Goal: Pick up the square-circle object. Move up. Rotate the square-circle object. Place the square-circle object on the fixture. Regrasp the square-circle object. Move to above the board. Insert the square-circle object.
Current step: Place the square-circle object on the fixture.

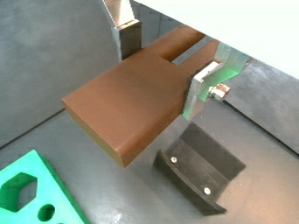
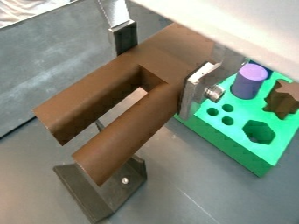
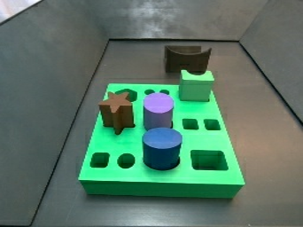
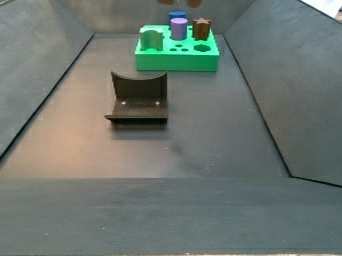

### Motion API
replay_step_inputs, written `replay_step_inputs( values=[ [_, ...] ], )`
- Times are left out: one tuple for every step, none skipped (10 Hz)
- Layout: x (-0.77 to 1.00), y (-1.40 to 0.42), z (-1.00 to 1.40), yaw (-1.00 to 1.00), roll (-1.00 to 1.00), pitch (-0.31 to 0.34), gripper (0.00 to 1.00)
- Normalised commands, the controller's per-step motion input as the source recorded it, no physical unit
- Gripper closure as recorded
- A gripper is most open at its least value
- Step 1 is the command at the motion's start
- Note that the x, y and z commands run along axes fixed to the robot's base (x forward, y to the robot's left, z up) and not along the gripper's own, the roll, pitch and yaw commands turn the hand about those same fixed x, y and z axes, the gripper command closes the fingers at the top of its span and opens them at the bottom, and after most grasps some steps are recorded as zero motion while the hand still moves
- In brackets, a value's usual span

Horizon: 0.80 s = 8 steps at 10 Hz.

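Square-circle object (image 2: 117, 109), reddish-brown with blocky sides and a slot along one face, is clamped between the silver fingers (image 1: 205, 83) of the gripper (image 1: 163, 57), raised above the fixture (image 1: 201, 171). Beyond the fixture sits the green board (image 4: 178, 52) with its pegs, on a dark grey floor (image 4: 174, 140) with sloping walls.
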Motion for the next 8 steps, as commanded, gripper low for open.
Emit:
replay_step_inputs(
  values=[
    [0.43,-0.02,0.01,0.05,0.12,0.163,1.0],
    [0.36,-0.02,0.02,0.05,0.13,0.169,1.0],
    [0.26,-0.02,0.01,0.05,0.13,0.176,1.0],
    [0.94,0.71,-0.78,-0.01,-1.0,0.129,1.0],
    [0.86,0.67,-0.75,-0.02,-1.0,0.118,1.0],
    [0.82,0.54,-0.57,-0.04,-1.0,0.1,1.0],
    [0.7,0.3,-0.3,-0.05,-1.0,0.094,1.0],
    [0.63,0.18,-0.16,-0.06,-1.0,0.097,1.0]
  ],
)
